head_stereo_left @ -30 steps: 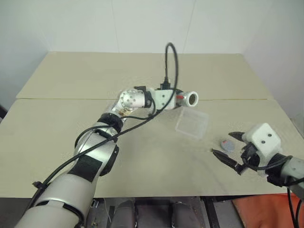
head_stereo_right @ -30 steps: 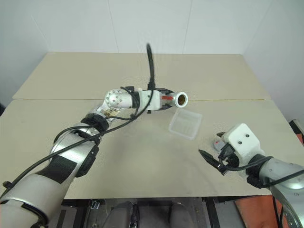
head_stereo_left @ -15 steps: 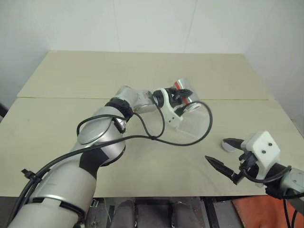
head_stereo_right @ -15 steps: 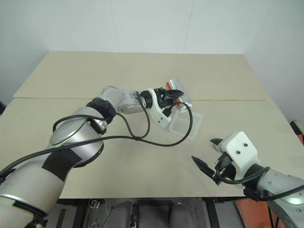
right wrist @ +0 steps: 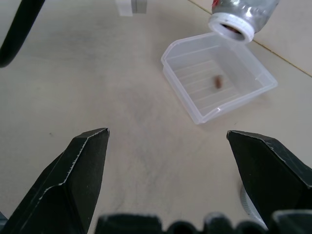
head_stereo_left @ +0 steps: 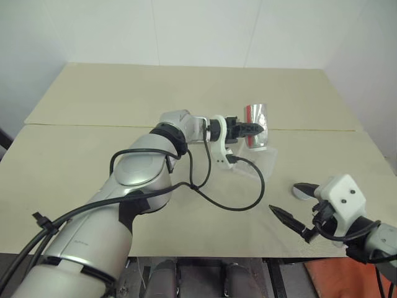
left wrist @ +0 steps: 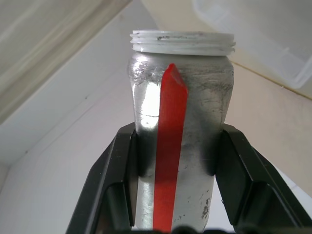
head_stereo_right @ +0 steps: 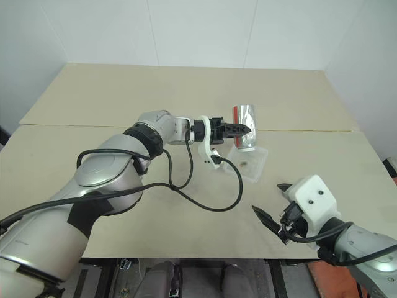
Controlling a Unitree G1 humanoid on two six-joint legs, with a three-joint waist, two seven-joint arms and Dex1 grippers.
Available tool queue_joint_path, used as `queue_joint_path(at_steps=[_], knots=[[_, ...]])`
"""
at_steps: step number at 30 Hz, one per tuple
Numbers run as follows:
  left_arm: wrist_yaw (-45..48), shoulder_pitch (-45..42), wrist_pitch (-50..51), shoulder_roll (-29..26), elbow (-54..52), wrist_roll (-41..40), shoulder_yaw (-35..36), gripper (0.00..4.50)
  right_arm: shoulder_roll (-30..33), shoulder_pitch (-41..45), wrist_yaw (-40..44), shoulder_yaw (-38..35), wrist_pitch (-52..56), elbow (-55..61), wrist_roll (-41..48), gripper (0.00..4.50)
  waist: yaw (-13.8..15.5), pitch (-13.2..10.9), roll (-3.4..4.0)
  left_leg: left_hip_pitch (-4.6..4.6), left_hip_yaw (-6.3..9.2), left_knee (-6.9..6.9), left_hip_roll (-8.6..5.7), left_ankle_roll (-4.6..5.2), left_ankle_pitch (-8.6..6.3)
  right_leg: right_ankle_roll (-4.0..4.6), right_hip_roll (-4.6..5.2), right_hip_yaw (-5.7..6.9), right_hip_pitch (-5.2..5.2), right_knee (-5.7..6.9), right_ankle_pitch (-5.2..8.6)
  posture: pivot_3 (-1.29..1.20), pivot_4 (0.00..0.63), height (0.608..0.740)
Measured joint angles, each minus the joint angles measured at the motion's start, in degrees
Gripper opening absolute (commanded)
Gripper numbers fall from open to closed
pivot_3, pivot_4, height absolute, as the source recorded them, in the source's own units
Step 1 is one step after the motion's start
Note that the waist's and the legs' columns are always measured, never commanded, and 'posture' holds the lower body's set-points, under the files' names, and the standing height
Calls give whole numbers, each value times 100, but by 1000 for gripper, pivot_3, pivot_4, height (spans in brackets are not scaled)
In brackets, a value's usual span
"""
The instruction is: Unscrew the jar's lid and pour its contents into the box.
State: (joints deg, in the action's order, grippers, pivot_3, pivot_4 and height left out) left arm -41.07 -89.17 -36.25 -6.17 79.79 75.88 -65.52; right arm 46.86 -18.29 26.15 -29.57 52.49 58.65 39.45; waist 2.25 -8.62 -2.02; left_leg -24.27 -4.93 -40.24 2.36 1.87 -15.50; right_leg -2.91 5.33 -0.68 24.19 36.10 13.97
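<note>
My left gripper [head_stereo_left: 251,130] is shut on the jar [head_stereo_left: 256,123], a silvery cylinder with a red stripe, lidless. The jar is tipped with its white threaded mouth [right wrist: 234,22] pointing down over the box [head_stereo_right: 259,162], a shallow clear tray. The contents [right wrist: 217,82], one small brown piece, lie on the box floor. The lid [head_stereo_left: 302,191], a small grey disc, lies on the table to the right of the box, beside my right gripper [head_stereo_left: 283,197]. That gripper hovers open and empty near the table's front edge.
A black cable [head_stereo_left: 248,198] loops from my left wrist across the table in front of the box. A seam [head_stereo_left: 93,126] between two beige tabletop panels runs behind the jar. White walls close off the back and right.
My left wrist has rolled, turning the jar from mouth-up to mouth-down over the box. The brown piece now lies in the box. The right gripper has shifted slightly toward the front.
</note>
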Motion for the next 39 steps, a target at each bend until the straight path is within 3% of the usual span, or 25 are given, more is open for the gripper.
queue_joint_path(at_steps=[5,11,15,20,23,27,35,39], knots=[[1725,272,-262,-12,86,-1551,1533,1857,5,-36,-40,142,-2,0,-165,4484,-8,2,3,1,-4,-7,3,-1,1,1,-1,3,0,4,0,0,150,740],[4665,860,-194,134,102,-3961,3879,1857,-16,-46,30,204,-107,-83,-357,4484,-12,3,5,1,-5,-21,4,-2,3,1,-2,5,-5,10,0,0,150,740],[6511,1124,455,330,30,-5691,5545,1857,-10,44,150,322,-218,-231,-473,4484,-27,4,8,0,-3,-36,6,0,2,0,-4,7,-10,12,-1,0,150,740],[7864,1466,1390,311,-345,-7384,7035,1857,52,256,301,480,-319,-429,-545,4484,-107,7,11,4,6,-41,7,0,2,0,-5,7,-15,20,-1,0,150,740],[8485,2201,1785,264,-1088,-7977,7372,1857,110,483,397,748,-452,-568,-662,4484,-158,17,23,12,17,-40,10,-1,3,0,-7,6,-22,23,-1,0,150,740],[8634,3406,2663,323,-2329,-8371,7416,1857,115,634,556,1068,-706,-765,-823,4484,-163,17,23,9,32,-46,11,-1,3,0,-8,3,-15,65,-1,0,150,740],[8042,5408,3538,337,-5495,-8745,7305,1857,43,1060,803,1616,-1208,-1187,-1113,4484,-156,28,25,20,42,-51,12,0,2,0,-7,-5,-25,66,-1,0,150,740],[7837,5881,3624,190,-6016,-8662,7087,1857,-20,1150,805,1818,-1250,-1380,-1246,4484,-130,34,26,23,41,-52,10,1,2,0,-7,-4,-25,62,-1,0,150,740]])
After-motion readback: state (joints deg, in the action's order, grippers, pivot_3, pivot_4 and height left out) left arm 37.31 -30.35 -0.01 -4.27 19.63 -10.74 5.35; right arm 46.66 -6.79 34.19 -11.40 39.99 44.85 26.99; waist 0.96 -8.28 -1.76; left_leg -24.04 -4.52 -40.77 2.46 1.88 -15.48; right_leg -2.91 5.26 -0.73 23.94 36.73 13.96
